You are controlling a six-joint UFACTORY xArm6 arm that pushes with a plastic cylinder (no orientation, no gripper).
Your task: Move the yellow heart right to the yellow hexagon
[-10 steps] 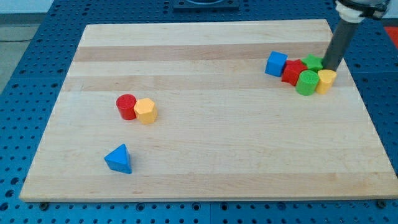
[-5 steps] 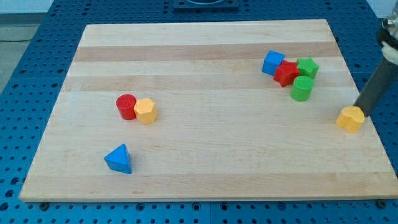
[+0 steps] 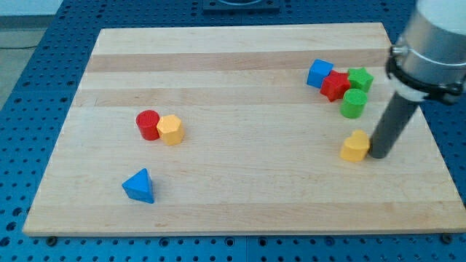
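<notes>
The yellow heart lies on the wooden board at the view's right, below the green cylinder. My tip rests on the board right against the heart's right side. The yellow hexagon sits far off at the view's left, touching the red cylinder on its left.
A blue cube, a red star-like block and a green star-like block cluster at the view's upper right. A blue triangle lies at the lower left. The board's right edge is close to my tip.
The yellow heart was pushed out of the cluster to the right edge, and has now slid back left. My tip moved level toward the view's bottom edge and then left with it.
</notes>
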